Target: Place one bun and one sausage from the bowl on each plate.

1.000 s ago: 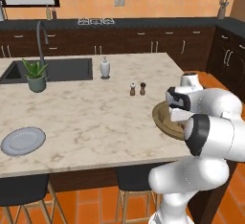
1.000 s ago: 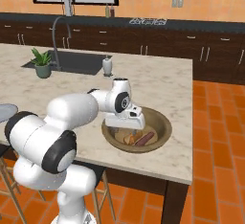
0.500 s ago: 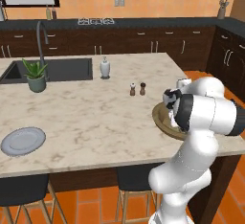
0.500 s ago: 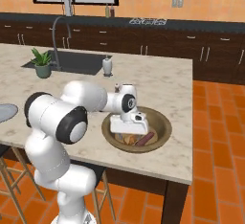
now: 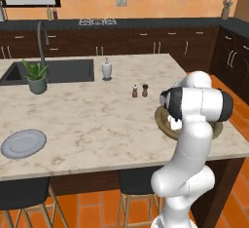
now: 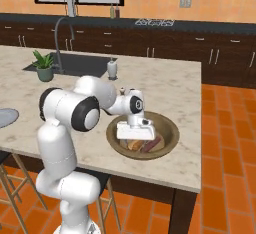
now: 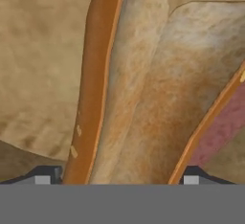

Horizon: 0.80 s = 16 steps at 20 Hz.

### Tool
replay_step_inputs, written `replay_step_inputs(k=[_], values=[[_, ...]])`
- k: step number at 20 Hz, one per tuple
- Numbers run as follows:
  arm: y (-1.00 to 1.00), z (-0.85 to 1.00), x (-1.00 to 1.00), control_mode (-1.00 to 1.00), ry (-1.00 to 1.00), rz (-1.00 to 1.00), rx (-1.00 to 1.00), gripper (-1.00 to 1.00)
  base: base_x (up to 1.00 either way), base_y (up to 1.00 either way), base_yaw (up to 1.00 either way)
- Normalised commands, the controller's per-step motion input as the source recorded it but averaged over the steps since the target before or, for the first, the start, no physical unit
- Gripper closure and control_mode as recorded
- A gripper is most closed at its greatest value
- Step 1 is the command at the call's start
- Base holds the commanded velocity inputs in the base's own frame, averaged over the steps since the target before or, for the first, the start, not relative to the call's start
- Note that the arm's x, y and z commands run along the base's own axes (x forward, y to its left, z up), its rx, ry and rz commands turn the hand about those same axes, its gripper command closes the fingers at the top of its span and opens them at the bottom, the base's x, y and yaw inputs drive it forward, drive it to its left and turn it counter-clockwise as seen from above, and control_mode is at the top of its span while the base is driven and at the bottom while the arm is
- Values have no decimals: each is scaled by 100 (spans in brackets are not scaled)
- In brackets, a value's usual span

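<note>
Olive-brown bowl [image 6: 169,128] holds 1 visible bun [image 7: 143,98]; jaws wide apart astride it; 1 plate [image 5: 23,143].

no readable text, no labels, no brands, no numbers

The island counter [image 5: 97,120] is showing a polished, veined marble-like stone. On it, the bowl [image 6: 170,128] is looking matt olive-brown. Inside the bowl, the bun [image 7: 143,103] is looking floury and rough.
</note>
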Motion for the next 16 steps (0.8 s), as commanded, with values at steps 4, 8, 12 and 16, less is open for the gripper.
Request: replay_step_inputs(k=[4, 8, 12, 16], values=[[0, -4, 9, -100, 1, 0, 0, 100, 0, 0, 0], [0, 11, -17, -100, -2, 0, 1, 100, 0, 0, 0], [0, 61, -53, -100, -16, 0, 6, 100, 0, 0, 0], [13, 86, -74, -100, -20, 0, 10, 100, 0, 0, 0]])
